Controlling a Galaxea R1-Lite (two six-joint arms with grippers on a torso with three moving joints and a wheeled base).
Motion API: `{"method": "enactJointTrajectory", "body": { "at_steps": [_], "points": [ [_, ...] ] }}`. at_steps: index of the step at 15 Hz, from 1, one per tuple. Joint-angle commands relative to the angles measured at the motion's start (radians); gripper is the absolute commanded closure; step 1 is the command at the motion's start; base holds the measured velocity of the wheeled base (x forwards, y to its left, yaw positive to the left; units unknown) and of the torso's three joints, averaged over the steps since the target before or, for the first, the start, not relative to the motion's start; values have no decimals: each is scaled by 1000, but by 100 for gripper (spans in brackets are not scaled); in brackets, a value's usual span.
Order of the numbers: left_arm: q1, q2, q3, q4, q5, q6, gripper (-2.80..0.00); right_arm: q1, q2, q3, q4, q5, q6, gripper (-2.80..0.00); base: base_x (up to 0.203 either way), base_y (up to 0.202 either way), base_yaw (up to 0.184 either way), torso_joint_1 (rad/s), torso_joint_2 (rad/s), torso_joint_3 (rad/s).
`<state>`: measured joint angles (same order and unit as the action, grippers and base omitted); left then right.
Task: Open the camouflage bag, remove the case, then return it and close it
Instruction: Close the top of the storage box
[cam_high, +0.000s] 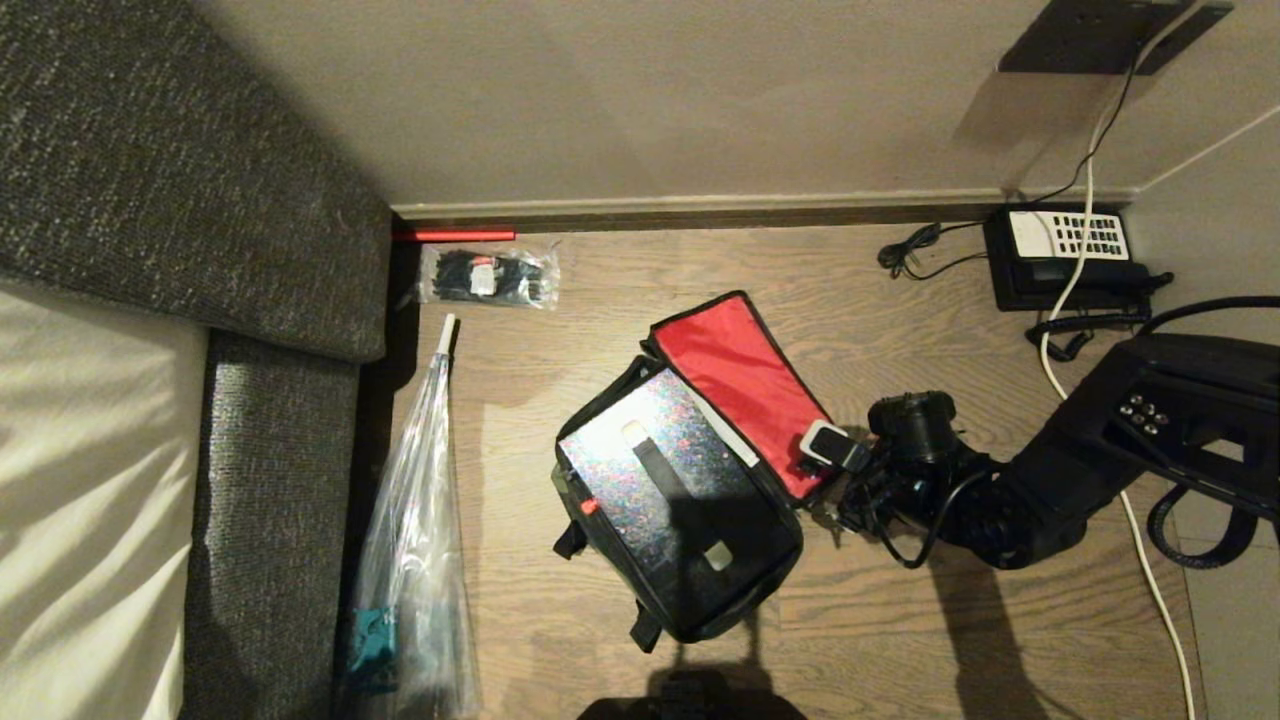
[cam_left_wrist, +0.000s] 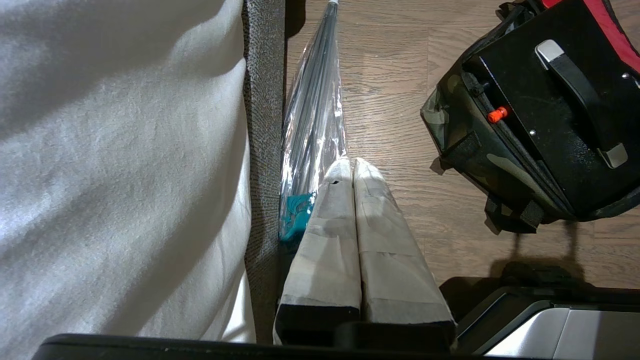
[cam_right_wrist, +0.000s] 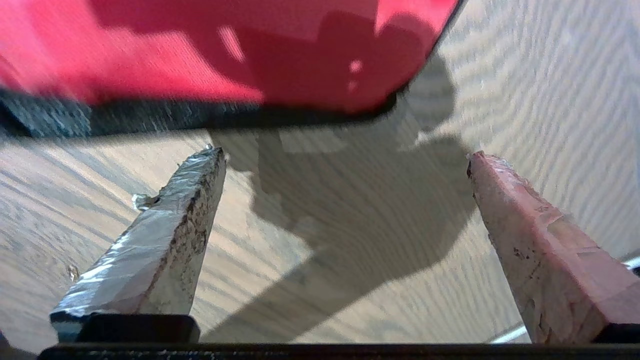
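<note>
Head view gives you the camouflage bag (cam_high: 672, 590) on the wooden floor (cam_high: 900, 620), roughly mid-frame, with its lid (cam_high: 740, 385) thrown back toward the wall so the red lining faces up. The case (cam_high: 650, 485) sits inside the open bag, its black top showing, the handle (cam_high: 675, 495) running along it between two pale ends and a small red latch (cam_high: 589, 506) at the edge nearer the bed. Your right pincer (cam_high: 826, 512) is low beside the bag, just off the lid's free corner. In the right wrist view its fingers (cam_right_wrist: 165, 250) stand spread wide with only bare floor between them, grasping nothing, and the lid's red lining (cam_right_wrist: 225, 50) lies just ahead of the tips. Your left pincer (cam_left_wrist: 354, 161) hangs well apart from the bag, over the strip of floor by the bed; its taped fingers are pressed together and empty. Below them lies a clear plastic bag (cam_left_wrist: 315, 115) along the bed's grey edge (cam_left_wrist: 260, 150). A black telephone (cam_high: 1065, 258) with a white keypad sits by the wall, a white cable (cam_high: 1070, 290) trailing past it.
</note>
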<state>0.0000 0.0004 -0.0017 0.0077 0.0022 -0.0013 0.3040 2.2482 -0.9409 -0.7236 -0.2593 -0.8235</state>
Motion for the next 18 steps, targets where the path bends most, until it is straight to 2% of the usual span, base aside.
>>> {"method": "enactJointTrajectory", "body": {
  "at_steps": [1,3,7,9,16,18],
  "points": [
    [0,-3,0,0,-1,0,0,0,31,-14,-33,10,-4,-280,0,0,0,0,0,0],
    [0,-3,0,0,-1,0,0,1,78,-42,-131,6,-2,-280,0,0,0,0,0,0],
    [0,-2,0,0,0,0,0,-2,139,-100,-184,4,15,-280,0,0,0,0,0,0],
    [0,0,0,0,-1,0,0,-5,144,-126,-302,-3,16,-280,0,0,0,0,0,0],
    [0,0,0,0,0,0,0,-24,24,-74,-469,-17,32,-280,0,0,0,0,0,0],
    [0,0,0,0,-1,0,0,-22,-26,-65,-471,-17,79,-280,0,0,0,0,0,0]
  ]
}}
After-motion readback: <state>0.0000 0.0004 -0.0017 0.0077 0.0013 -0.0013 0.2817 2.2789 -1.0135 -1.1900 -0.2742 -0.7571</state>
